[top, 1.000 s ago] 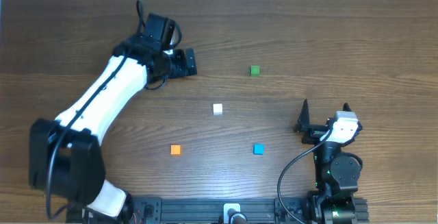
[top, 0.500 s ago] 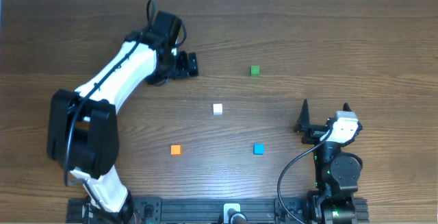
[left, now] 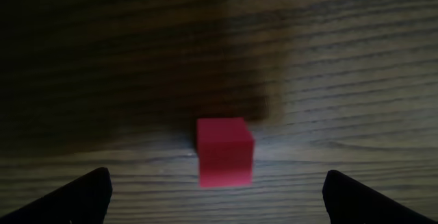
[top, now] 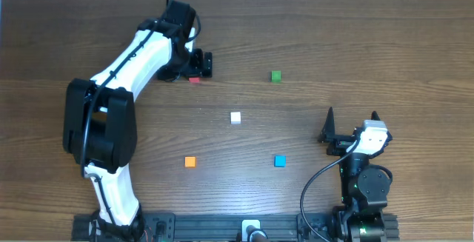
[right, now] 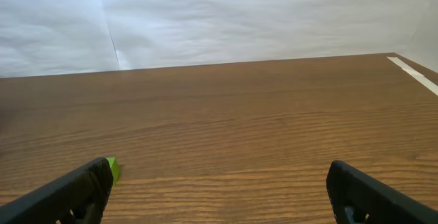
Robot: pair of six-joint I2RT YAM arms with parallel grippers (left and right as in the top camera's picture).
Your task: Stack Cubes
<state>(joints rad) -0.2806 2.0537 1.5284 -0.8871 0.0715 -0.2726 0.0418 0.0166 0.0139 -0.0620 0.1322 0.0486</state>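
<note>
A red cube (left: 225,151) rests on the wooden table, centred between the wide-apart fingertips of my left gripper (left: 219,196), which is open just above it. From above, the left gripper (top: 198,66) is at the back left with a sliver of the red cube (top: 194,80) showing below it. A green cube (top: 276,76) sits at the back right of centre, a white cube (top: 235,118) in the middle, an orange cube (top: 190,162) and a blue cube (top: 279,161) nearer the front. My right gripper (top: 351,118) is open near its base, holding nothing; the green cube (right: 112,168) shows beside its finger.
A wooden table (top: 385,42) with free room around every cube. A white wall (right: 260,18) stands behind the table's far edge. A strip of pale tape (right: 415,75) lies near the table's corner.
The left arm has swung so its gripper shifted slightly and turned, and the red cube now peeks out beneath it. The right arm has not moved.
</note>
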